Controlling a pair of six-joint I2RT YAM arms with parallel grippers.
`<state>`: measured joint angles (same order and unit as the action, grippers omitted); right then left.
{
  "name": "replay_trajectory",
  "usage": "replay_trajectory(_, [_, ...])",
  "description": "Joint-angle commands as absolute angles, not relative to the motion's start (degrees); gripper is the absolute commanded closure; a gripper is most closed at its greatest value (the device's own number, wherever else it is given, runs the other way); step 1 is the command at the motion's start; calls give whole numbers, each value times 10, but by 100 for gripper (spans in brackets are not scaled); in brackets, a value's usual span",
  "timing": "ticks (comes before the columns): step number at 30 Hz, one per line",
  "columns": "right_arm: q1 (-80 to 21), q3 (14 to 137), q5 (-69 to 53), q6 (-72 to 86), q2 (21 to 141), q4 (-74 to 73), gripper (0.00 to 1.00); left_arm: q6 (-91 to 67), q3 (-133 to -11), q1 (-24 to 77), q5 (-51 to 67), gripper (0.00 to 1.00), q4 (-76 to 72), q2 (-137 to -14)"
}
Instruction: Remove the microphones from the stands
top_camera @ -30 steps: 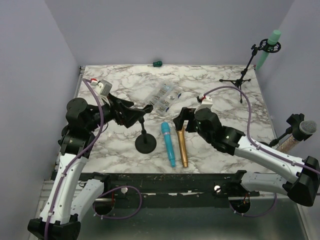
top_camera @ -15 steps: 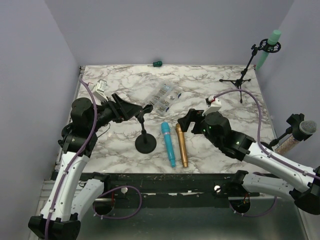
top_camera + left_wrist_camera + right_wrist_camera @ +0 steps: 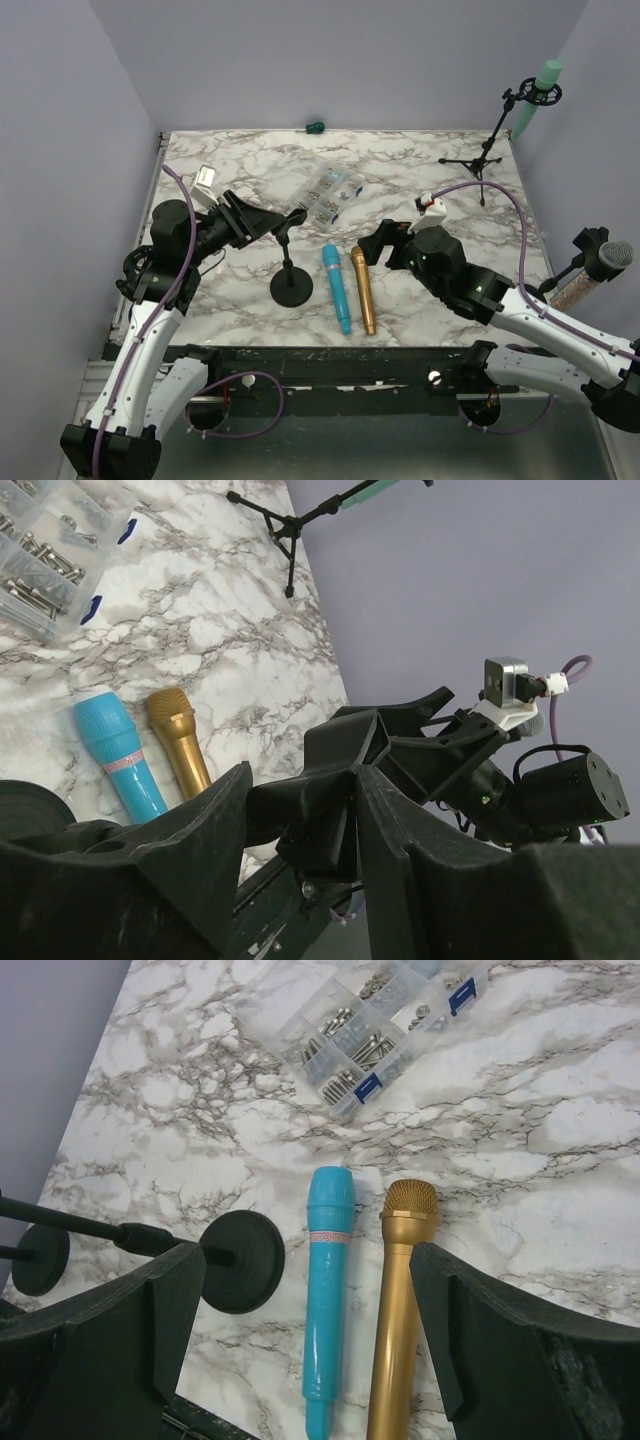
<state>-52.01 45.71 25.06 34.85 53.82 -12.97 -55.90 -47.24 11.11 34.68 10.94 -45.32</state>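
The gold microphone (image 3: 362, 290) (image 3: 400, 1300) lies flat on the marble table beside a blue microphone (image 3: 336, 285) (image 3: 325, 1290), heads toward the back. The small black stand (image 3: 291, 288) stands just left of them on its round base, with its clip (image 3: 296, 216) (image 3: 310, 815) empty. My left gripper (image 3: 278, 222) (image 3: 305, 780) reaches in from the left, its jaws closing on that clip. My right gripper (image 3: 372, 243) (image 3: 308, 1260) hovers open above the two microphones, nothing between its fingers.
A clear parts box (image 3: 332, 192) (image 3: 375, 1030) full of screws lies behind the microphones. A tripod stand (image 3: 486, 155) with a green microphone (image 3: 535, 95) stands at the back right. Another microphone on a stand (image 3: 600, 262) sits at the right edge.
My left gripper's jaws are closing in onto the stand's clip. The right gripper has drawn back up and to the right off the gold microphone, which stays on the table.
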Motion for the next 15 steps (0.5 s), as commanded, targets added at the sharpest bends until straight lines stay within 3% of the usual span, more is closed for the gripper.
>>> replay_trajectory(1, [-519, 449, 271, 342, 533, -130, 8, -557, -451, 113, 339, 56, 108, -455])
replay_trajectory(15, [-519, 445, 266, 343, 544, -124, 8, -466, -374, 113, 305, 60, 135, -409])
